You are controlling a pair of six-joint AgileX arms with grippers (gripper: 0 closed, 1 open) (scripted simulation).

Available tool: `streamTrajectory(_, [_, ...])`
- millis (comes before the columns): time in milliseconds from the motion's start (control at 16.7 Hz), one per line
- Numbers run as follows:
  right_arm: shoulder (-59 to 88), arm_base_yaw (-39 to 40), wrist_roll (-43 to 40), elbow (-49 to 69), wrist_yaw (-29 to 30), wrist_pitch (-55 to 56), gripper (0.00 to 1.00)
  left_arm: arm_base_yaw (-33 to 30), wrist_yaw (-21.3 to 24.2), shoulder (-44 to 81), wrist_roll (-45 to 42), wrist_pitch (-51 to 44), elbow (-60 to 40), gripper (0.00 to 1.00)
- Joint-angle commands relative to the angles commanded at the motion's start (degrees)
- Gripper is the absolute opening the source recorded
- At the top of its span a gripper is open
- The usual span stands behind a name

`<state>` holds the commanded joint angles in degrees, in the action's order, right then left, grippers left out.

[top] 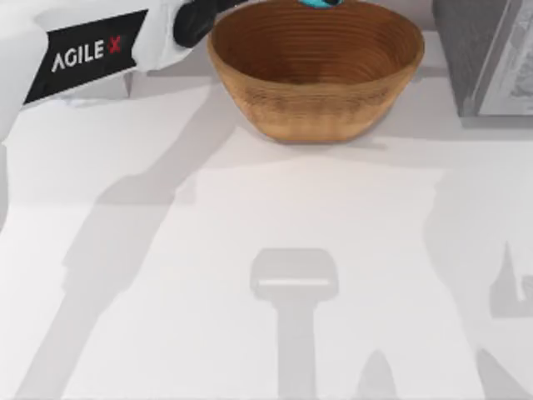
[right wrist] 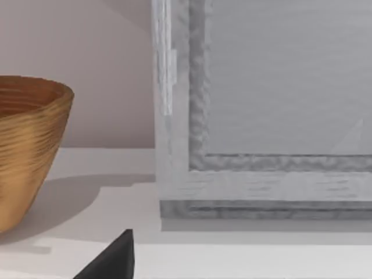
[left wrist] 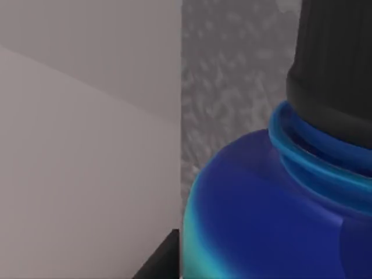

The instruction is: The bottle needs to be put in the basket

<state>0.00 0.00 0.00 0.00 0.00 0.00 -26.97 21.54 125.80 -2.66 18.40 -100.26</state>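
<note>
From the top view, the basket (top: 316, 71) is seen standing on the white table (top: 250, 275) at the far side, and everything else is best placed from it. The left arm (top: 83, 54) is reached in from the basket's left, its dark wrist just beside the rim. A sliver of the cyan bottle (top: 321, 3) is caught at the frame's upper edge, above the basket's far rim, so it is judged to be carried over the bowl for a drop. A grey framed panel (top: 487, 54) is stood to the basket's right. Long arm shadows are cast across the bare tabletop.

In the left wrist view, the bottle (left wrist: 273, 215) is met very close: blue shoulder, ringed neck, black ribbed cap. That closeness suggests it is held by the left gripper, though the jaws themselves cannot be made out. Behind it a plain wall and a speckled grey surface are seen.

In the right wrist view, the basket (right wrist: 29, 151) is viewed side-on with the grey panel (right wrist: 261, 116) next to it; the right arm is judged parked, and its jaw state cannot be told.
</note>
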Motion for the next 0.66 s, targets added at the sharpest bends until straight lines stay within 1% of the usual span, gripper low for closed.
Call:
streamTrajectory(300, [0.0,0.0,0.0,0.0,0.0,0.0,1.0,0.0,0.0,0.0,0.0,0.0,0.0,0.98])
streamTrajectory(360, [0.0,0.0,0.0,0.0,0.0,0.0,1.0,0.0,0.0,0.0,0.0,0.0,0.0,1.0])
streamTrajectory(660, [0.0,0.0,0.0,0.0,0.0,0.0,1.0,0.0,0.0,0.0,0.0,0.0,0.0,1.0])
